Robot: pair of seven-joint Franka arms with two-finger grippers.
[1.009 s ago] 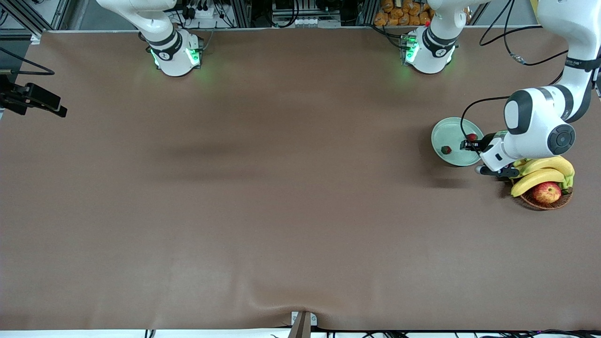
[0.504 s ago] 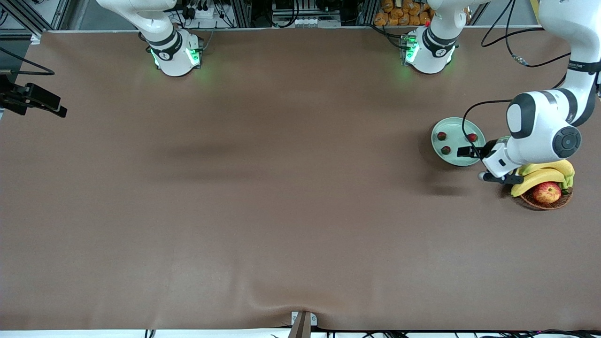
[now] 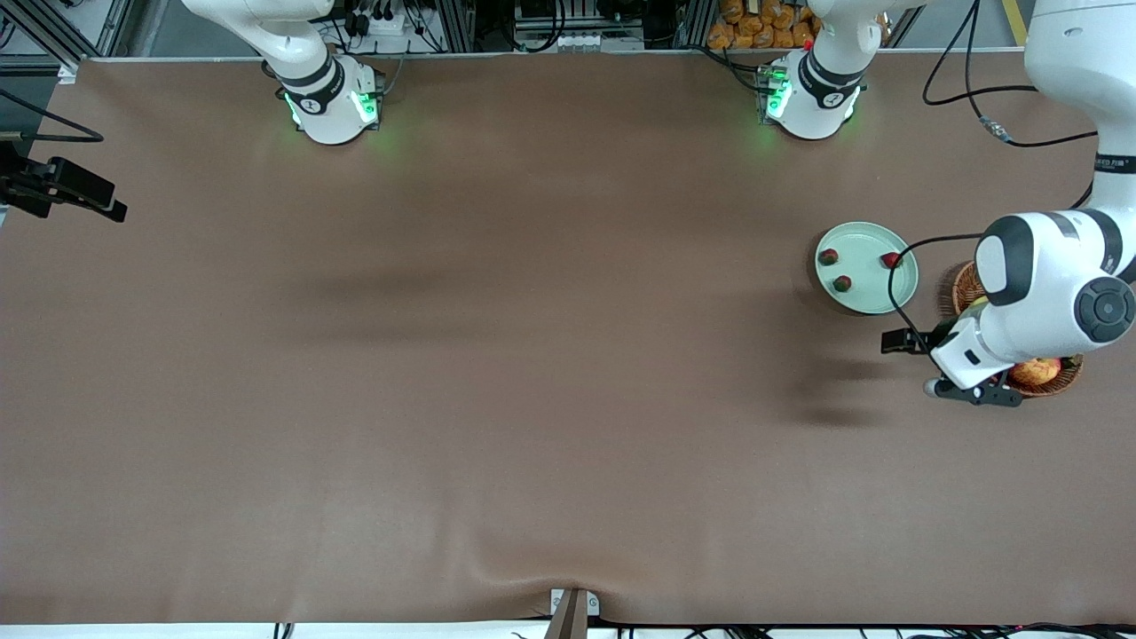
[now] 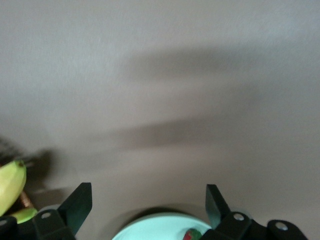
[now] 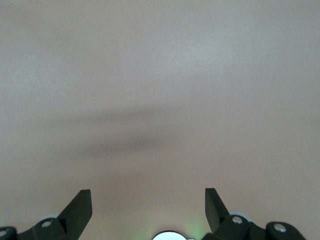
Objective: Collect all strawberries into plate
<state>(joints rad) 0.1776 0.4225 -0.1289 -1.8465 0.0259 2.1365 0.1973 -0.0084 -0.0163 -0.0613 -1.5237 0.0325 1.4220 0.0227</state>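
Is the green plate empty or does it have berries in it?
Not empty. The plate has three strawberries in it, all inside its rim.

- Front camera sits high across the table (image 3: 497, 373), facing both robot bases along its top edge, taking in the whole brown surface.
- Left wrist camera hangs low over the left arm's end, looking past its own black fingers (image 4: 77, 202) at the plate (image 4: 155, 231) rim, a spot the front view shares.
- Right wrist camera looks down from high up on bare tabletop between its fingers (image 5: 80, 205).
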